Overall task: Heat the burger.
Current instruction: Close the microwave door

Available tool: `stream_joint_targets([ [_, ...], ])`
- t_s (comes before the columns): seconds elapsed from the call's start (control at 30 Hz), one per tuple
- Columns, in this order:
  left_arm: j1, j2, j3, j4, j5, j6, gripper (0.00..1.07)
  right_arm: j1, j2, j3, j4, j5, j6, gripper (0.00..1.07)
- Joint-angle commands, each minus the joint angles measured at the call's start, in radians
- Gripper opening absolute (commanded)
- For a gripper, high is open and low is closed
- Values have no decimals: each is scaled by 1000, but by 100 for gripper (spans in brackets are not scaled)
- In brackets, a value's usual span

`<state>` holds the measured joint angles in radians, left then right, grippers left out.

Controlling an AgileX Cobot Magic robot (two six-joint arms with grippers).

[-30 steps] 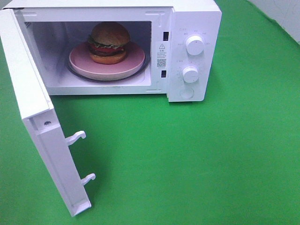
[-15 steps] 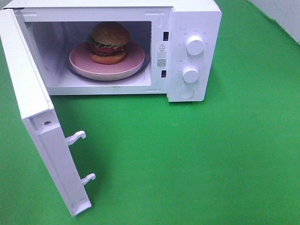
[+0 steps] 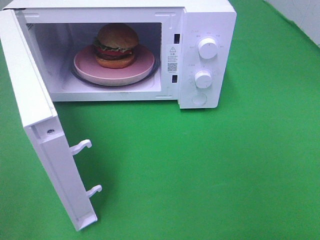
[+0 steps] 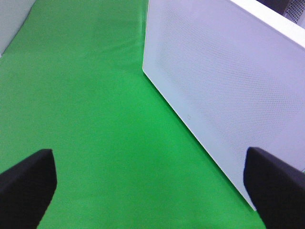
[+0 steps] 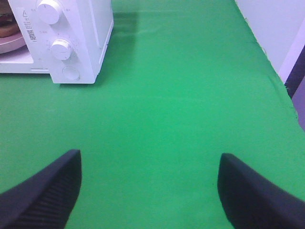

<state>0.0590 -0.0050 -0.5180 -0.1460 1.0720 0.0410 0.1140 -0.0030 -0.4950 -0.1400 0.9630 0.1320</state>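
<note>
The burger [image 3: 117,45] sits on a round pink plate [image 3: 143,64] inside the white microwave [image 3: 207,20], whose door [image 3: 31,100] hangs wide open at the left. Neither arm appears in the high view. In the left wrist view my left gripper [image 4: 150,191] is open, nothing between its dark fingers [image 4: 28,186], above green cloth beside the door's perforated outer face [image 4: 219,86]. My right gripper [image 5: 151,191] is open and empty over bare cloth, well in front of the control panel. An edge of the burger [image 5: 5,23] shows at that view's border.
Two white knobs [image 3: 207,48] [image 3: 203,79] and a round button [image 3: 199,98] are on the panel right of the cavity. Two latch hooks [image 3: 81,146] stick out of the door's edge. Green cloth [image 3: 210,170] covers the table; its right edge [image 5: 279,76] meets a wall.
</note>
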Motion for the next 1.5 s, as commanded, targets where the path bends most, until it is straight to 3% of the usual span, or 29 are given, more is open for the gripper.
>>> stream_joint_targets([
  [0.03, -3, -16, 4, -1, -6, 0, 100, -8, -28, 0, 4, -3, -6, 76],
  [0.67, -3, -8, 4, -18, -10, -3, 100, -8, -28, 0, 4, -3, -6, 76],
  [0.87, -3, 72, -11, -24, -33, -4, 95, -7, -28, 0, 4, -3, -6, 76],
  [0.93, -3, 108, -20, -24, -69, -4, 90, -7, -28, 0, 4, -3, -6, 76],
  [0.97, -3, 145, -21, -24, -97, -4, 81, -7, -28, 0, 4, -3, -6, 76],
  [1.0, -3, 145, -21, -24, -97, -4, 81, -7, -28, 0, 4, -3, -6, 76],
  [1.07, -3, 216, -19, -24, -151, -4, 58, -7, -28, 0, 4, -3, -6, 76],
  [1.1, -3, 216, -19, -24, -151, -4, 58, -7, -28, 0, 4, -3, -6, 76],
  [1.13, -3, 248, -19, -27, -183, -4, 47, -7, -28, 0, 4, -3, -6, 76],
  [1.23, -3, 264, -19, -27, -203, -4, 42, -7, -28, 0, 4, -3, -6, 76],
  [1.33, -3, 319, -19, -28, -289, -4, 26, -7, -28, 0, 4, -3, -6, 76],
  [1.43, -3, 338, -19, -28, -319, -4, 18, -7, -28, 0, 4, -3, -6, 76],
  [1.47, -3, 354, -17, -26, -355, -3, 9, -7, -28, 0, 4, -3, -6, 76],
  [1.5, -3, 354, -17, -26, -355, -3, 9, -7, -28, 0, 4, -3, -6, 76],
])
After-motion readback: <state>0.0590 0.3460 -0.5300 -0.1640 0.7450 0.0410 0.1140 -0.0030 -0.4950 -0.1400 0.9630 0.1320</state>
